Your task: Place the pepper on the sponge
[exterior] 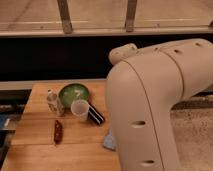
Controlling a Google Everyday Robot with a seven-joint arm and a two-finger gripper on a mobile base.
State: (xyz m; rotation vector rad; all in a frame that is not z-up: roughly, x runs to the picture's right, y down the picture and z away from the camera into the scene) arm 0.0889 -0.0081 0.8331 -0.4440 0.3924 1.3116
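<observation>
the big white arm fills the near right; the gripper is out of sight, so i cannot tell how its jaws stand. the dark red pepper lies on the wooden table, with the pale blue sponge apart at its 4 o'clock, partly hidden by the arm. farther back stand a bottle at the pepper's 12 o'clock and a cup at 1 o'clock.

On the table, at the back: bottle on the left, bowl just right of it. In front of the bowl, cup, with the block just beside it on the right. In front of the bottle, nearer the front edge, pepper, lying flat. Off to its right, well apart, sponge, partly hidden behind the arm at the table's right side. Out of sight behind the arm: gripper jaws.
</observation>
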